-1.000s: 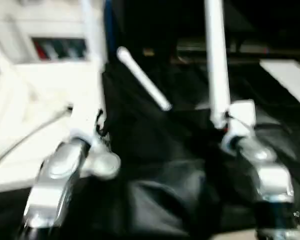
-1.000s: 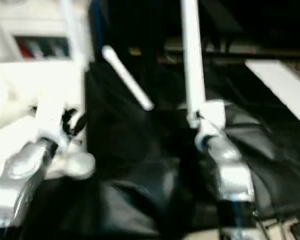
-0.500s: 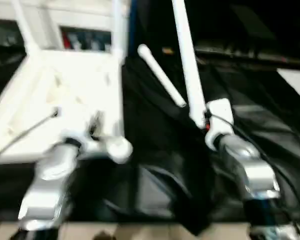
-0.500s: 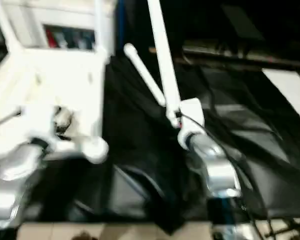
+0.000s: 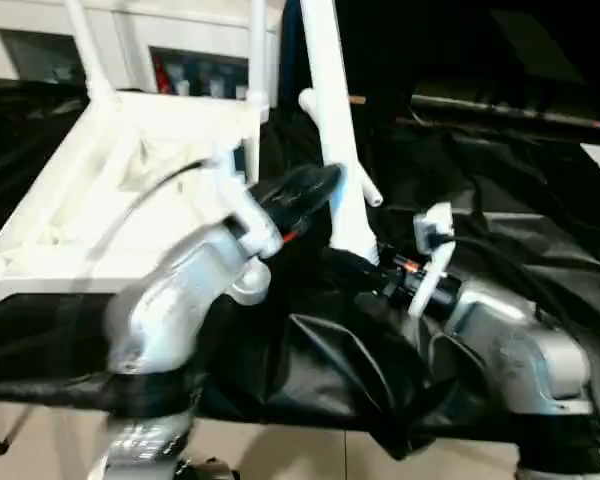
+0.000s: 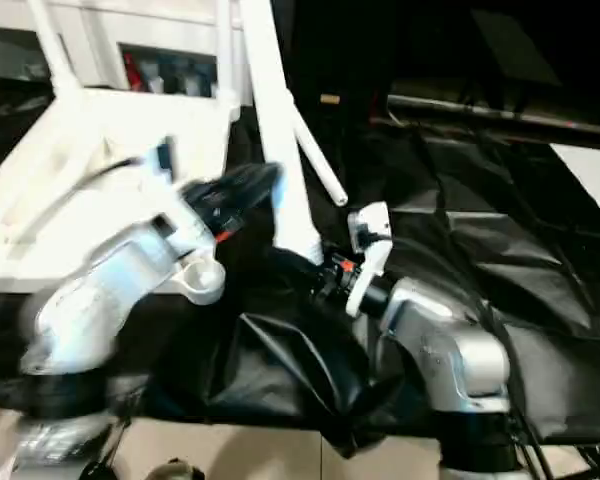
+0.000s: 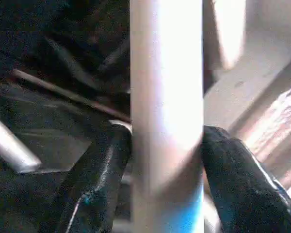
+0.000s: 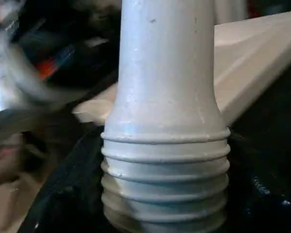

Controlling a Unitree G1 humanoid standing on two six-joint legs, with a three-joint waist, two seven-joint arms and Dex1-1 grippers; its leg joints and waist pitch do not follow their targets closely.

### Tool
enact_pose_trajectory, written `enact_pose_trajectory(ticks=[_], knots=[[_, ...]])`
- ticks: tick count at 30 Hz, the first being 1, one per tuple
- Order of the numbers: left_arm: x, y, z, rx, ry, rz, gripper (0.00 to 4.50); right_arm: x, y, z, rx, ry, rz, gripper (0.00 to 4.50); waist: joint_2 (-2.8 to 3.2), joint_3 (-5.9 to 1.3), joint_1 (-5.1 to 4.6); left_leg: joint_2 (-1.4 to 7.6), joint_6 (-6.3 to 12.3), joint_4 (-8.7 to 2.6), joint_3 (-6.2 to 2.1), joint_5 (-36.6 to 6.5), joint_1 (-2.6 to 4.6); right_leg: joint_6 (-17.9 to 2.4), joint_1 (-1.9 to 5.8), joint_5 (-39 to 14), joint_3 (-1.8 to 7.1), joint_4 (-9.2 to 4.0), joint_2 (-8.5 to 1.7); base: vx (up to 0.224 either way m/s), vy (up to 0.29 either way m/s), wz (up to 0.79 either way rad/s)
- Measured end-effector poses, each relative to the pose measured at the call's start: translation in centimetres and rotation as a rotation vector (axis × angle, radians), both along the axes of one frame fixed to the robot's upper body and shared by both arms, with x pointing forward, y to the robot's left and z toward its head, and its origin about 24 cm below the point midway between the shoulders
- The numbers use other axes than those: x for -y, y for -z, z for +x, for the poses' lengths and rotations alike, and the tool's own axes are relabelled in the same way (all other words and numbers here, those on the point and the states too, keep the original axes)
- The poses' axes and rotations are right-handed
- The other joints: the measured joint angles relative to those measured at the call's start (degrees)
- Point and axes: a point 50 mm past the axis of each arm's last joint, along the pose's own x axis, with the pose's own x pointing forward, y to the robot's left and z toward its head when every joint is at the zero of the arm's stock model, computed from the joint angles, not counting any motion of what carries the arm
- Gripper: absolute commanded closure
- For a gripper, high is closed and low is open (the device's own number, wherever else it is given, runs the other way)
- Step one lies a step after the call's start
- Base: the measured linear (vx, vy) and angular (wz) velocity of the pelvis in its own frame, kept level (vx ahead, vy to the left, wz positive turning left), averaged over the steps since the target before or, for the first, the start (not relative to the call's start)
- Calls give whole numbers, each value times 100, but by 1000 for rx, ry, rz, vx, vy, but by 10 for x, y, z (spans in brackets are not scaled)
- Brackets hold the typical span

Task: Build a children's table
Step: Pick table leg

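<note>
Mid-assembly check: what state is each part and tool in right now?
tabletop: upside down on black cloth.
fitted legs: two, standing in far corners.
held leg: upright, threaded end in right tool.
loose leg: lying on cloth.
right tool: shut on held leg.
left tool: at held leg's shaft, grip unclear.

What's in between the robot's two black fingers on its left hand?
A white table leg. The left wrist view shows it standing between the two black fingers of the left gripper, filling the gap between them.
</note>
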Motion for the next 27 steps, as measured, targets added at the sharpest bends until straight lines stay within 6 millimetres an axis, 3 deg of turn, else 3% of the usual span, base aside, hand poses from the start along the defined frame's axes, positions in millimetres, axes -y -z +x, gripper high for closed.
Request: enact_pose_trajectory(ticks=[5, 10, 27], knots=[[3, 6, 6, -72, 57, -48, 109, 1, 6, -11, -34, -93, -18, 176, 1, 0, 0, -16, 21, -2, 27, -13, 1, 14, -5, -8, 13, -2, -21, 0, 0, 0], [1, 1, 10, -76, 66, -38, 106, 1, 6, -12, -34, -93, -27, 176, 2, 0, 8, -13, 17, -1, 28, -7, 12, 16, 1, -7, 13, 6, -22, 0, 0, 0], [-11, -12, 16, -23, 53, -7, 252, 2, 7, -9, -12, -93, -64, 176, 1, 0, 34, -16, 26, 3, 40, -1, 12, 23, 6, -1, 13, 8, -34, 0, 0, 0]])
